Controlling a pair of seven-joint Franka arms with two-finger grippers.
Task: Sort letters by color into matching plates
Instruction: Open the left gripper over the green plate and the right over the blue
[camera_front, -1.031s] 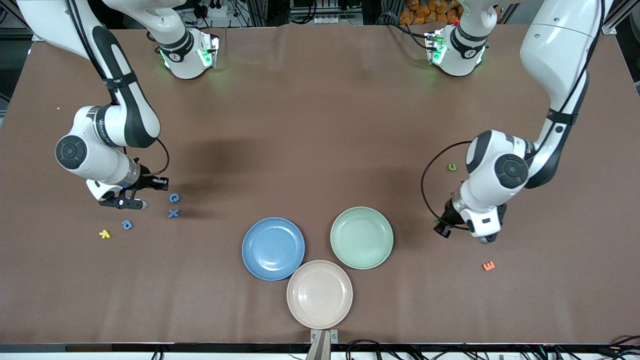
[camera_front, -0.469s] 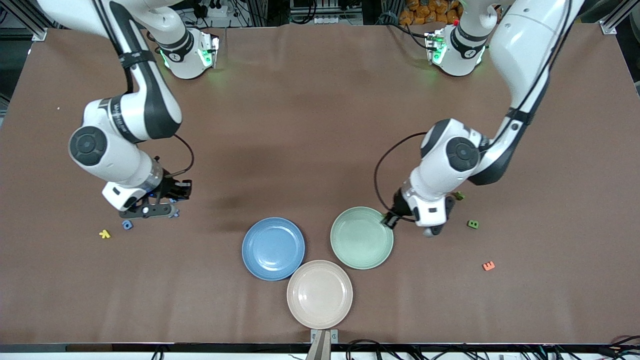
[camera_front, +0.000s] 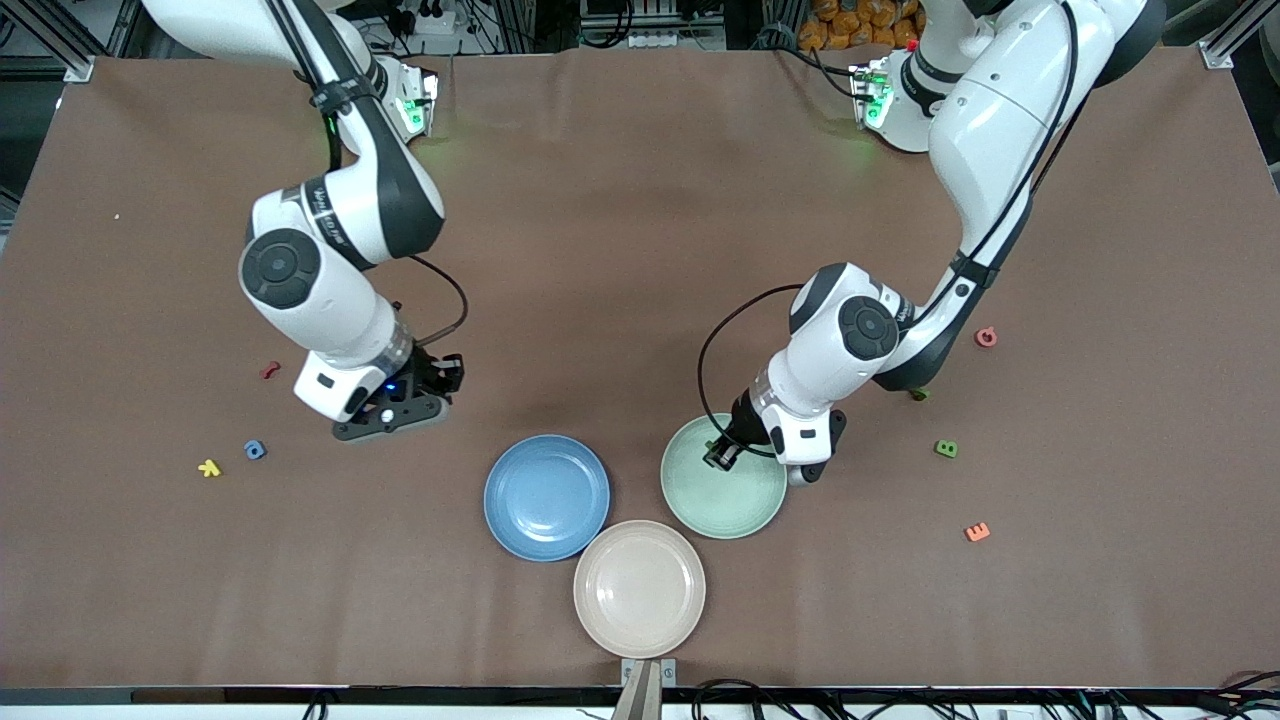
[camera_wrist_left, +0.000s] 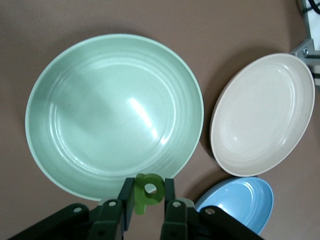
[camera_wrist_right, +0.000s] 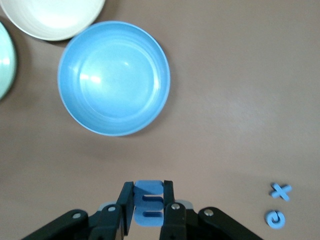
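I start at the right arm's end of the table. My right gripper (camera_front: 392, 415) is clamped on a small chunky blue toy letter (camera_wrist_right: 148, 202), pinched by its side edges, and hangs over bare brown cloth short of the round glossy blue plate (camera_front: 546, 497). Under the arm's reach lie a yellow letter (camera_front: 209, 467), a blue ring-shaped letter (camera_front: 255, 450) beside it, and a small red letter (camera_front: 269, 370). In the right wrist view a blue X (camera_wrist_right: 281, 190) and a blue C (camera_wrist_right: 275, 219) sit on the cloth just beside each other, away from the gripper.

The pale beige-pink plate (camera_front: 639, 588) sits nearest the front camera, touching or nearly touching the other two plates.

My left gripper (camera_front: 718, 452) is closed on a small green letter (camera_wrist_left: 147, 192), gripped across its loop, over the rim of the pale mint green plate (camera_front: 722, 476). Toward the left arm's end lie a green B (camera_front: 946, 448), an orange E (camera_front: 977, 532), a pink letter (camera_front: 986, 337) and a green one (camera_front: 918, 394) half hidden by the arm.

I judge these letters very light, stiff and a bit slick; they should be pinched by the side edges and released low so they don't bounce.

Since a second ago both arms have swung inward from the outer table toward their plates; all three plates are still empty.
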